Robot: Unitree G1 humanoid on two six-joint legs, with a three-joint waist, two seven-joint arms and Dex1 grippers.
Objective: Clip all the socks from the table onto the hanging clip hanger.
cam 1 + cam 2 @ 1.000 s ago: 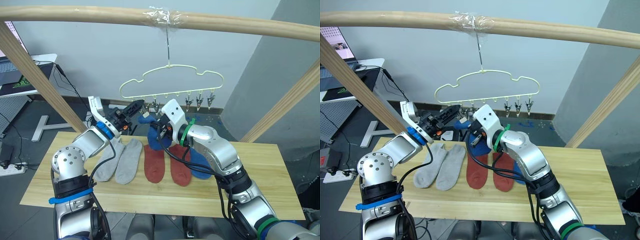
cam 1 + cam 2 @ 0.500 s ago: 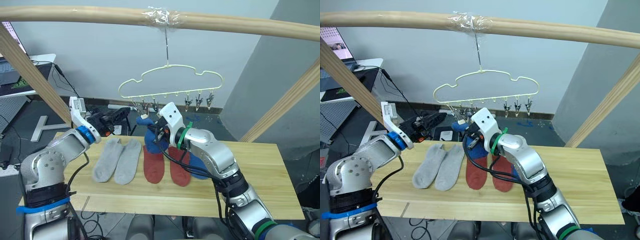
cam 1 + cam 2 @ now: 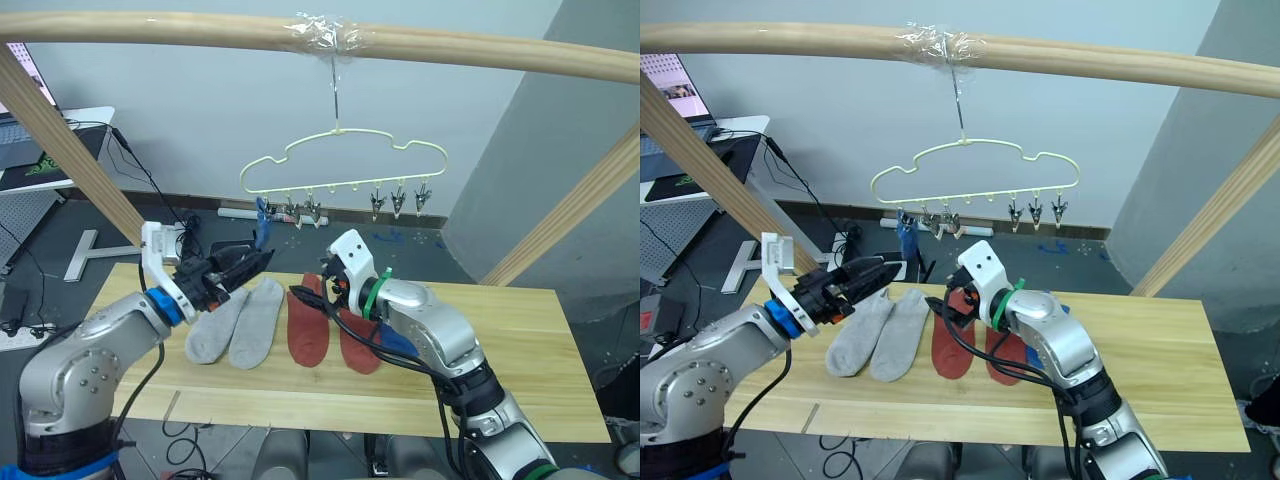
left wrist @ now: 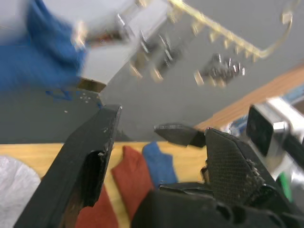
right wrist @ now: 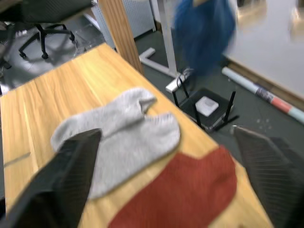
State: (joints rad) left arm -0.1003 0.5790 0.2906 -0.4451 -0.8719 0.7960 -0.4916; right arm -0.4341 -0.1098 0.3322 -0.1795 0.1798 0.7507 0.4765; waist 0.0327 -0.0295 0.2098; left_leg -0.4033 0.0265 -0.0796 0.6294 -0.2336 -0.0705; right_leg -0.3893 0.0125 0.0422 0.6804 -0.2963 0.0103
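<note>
Socks — two grey socks (image 3: 236,321), two rust-red socks (image 3: 325,327) and one blue sock (image 3: 398,343) lie flat on the table (image 3: 520,385), below both spread jaws; another blue sock (image 3: 905,232) hangs clipped on the clip hanger (image 3: 975,185). Soft, light knit, likely floppy — best pinched at the cuff. Left gripper (image 3: 248,262) and right gripper (image 3: 945,303) are both empty.

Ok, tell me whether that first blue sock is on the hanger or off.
On: the blue sock hangs from the clip hanger's leftmost clip, clear of both grippers.

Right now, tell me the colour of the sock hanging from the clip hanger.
Blue. The sock hangs from the leftmost clip of the clip hanger, clearest in the right eye view.
</note>
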